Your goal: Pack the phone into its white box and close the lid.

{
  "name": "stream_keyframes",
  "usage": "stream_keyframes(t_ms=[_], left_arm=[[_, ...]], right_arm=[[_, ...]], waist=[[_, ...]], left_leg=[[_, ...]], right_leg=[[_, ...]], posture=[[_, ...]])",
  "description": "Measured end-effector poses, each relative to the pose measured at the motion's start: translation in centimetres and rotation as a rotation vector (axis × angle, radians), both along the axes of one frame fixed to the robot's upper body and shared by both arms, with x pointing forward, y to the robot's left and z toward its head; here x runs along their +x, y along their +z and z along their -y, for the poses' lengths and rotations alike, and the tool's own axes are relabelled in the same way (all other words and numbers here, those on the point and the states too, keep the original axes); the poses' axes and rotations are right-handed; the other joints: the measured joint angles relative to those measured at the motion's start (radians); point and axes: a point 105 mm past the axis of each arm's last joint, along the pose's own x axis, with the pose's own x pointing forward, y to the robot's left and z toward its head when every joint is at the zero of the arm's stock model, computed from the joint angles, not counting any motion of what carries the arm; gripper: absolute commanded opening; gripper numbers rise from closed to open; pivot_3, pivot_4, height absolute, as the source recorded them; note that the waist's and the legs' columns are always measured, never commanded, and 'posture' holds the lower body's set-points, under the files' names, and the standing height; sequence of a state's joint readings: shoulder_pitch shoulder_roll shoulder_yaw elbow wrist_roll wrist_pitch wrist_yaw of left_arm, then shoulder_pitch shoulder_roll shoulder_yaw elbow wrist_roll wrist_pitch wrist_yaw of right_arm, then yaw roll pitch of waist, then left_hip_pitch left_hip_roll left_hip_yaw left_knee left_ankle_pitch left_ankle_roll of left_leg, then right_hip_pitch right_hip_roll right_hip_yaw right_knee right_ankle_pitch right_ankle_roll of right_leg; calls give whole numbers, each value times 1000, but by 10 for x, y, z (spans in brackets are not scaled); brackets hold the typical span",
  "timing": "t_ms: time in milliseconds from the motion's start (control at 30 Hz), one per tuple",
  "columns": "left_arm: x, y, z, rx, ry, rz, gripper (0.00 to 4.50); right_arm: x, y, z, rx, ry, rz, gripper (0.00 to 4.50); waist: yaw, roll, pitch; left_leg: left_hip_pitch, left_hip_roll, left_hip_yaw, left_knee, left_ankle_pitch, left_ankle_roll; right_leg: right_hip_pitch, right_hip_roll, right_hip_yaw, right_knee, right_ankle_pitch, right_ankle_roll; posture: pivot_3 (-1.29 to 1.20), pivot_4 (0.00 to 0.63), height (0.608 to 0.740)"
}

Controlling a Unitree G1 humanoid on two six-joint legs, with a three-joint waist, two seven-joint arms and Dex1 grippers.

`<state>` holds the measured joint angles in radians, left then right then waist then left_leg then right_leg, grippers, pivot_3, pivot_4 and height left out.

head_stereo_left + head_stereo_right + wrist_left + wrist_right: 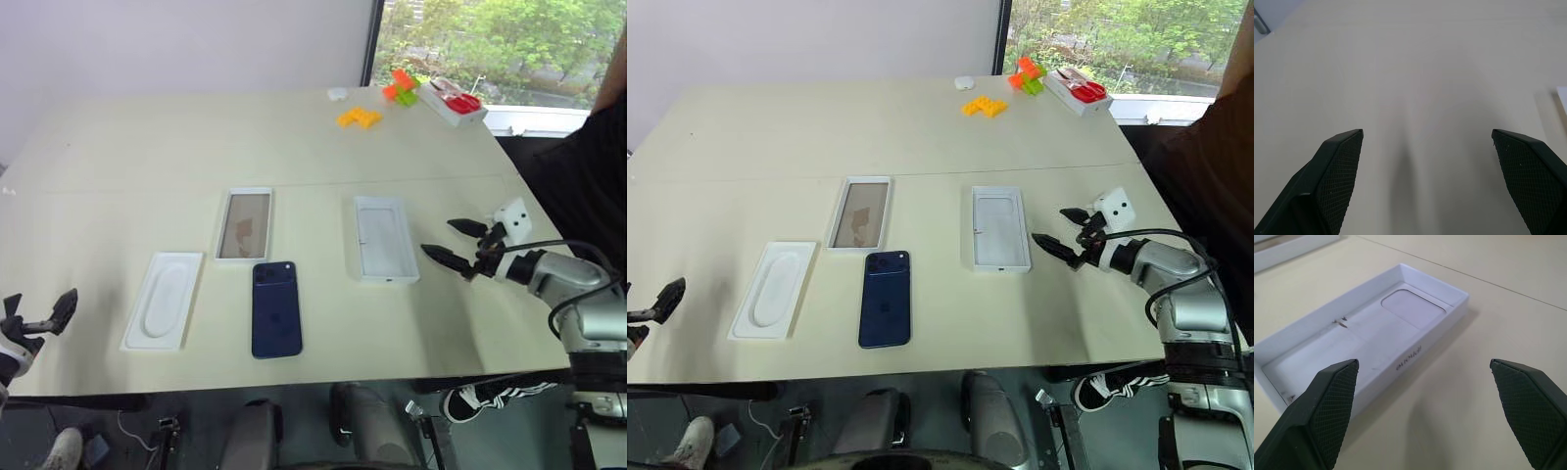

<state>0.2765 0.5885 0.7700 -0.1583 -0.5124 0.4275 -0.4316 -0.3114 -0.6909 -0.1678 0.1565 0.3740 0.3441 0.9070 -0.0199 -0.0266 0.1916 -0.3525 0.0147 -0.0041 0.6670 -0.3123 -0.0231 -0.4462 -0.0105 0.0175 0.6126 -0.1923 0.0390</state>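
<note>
The phone (275, 308) is lying flat, glossy navy back up, near the worktop's front edge, its square camera block at the far corner. The white box (383, 238) is sitting open to the phone's right, well apart, showing a moulded white inside. The lid (245, 224) is resting just beyond the phone, hollow side up, its inside looking brownish.

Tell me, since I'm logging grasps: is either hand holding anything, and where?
Nothing is held. The left hand and right hand are both open and empty.
</note>
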Motion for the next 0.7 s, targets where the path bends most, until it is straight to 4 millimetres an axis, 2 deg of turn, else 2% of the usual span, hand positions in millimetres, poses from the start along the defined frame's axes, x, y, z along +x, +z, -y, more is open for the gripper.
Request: stream_keyframes(t_ms=[233, 467, 700], left_arm=[[9, 7, 3, -4, -2, 39, 4437], [11, 4, 6, -14, -13, 33, 4437], [21, -8, 29, -64, -77, 19, 4437]], right_arm=[[8, 6, -5, 10, -1, 40, 4500], [1, 1, -6, 2, 0, 31, 4500], [-2, 10, -15, -11, 19, 55, 4500]], waist=[[0, 0, 0], [1, 0, 0], [0, 0, 0]], left_leg=[[0, 0, 0, 0, 0, 0], [0, 0, 0, 0, 0, 0], [-1, 0, 0, 0, 0, 0]], right_leg=[[0, 0, 0, 0, 0, 0], [0, -1, 1, 0, 0, 0], [0, 0, 0, 0, 0, 0]], posture=[[0, 150, 734], [0, 150, 734], [0, 150, 734]])
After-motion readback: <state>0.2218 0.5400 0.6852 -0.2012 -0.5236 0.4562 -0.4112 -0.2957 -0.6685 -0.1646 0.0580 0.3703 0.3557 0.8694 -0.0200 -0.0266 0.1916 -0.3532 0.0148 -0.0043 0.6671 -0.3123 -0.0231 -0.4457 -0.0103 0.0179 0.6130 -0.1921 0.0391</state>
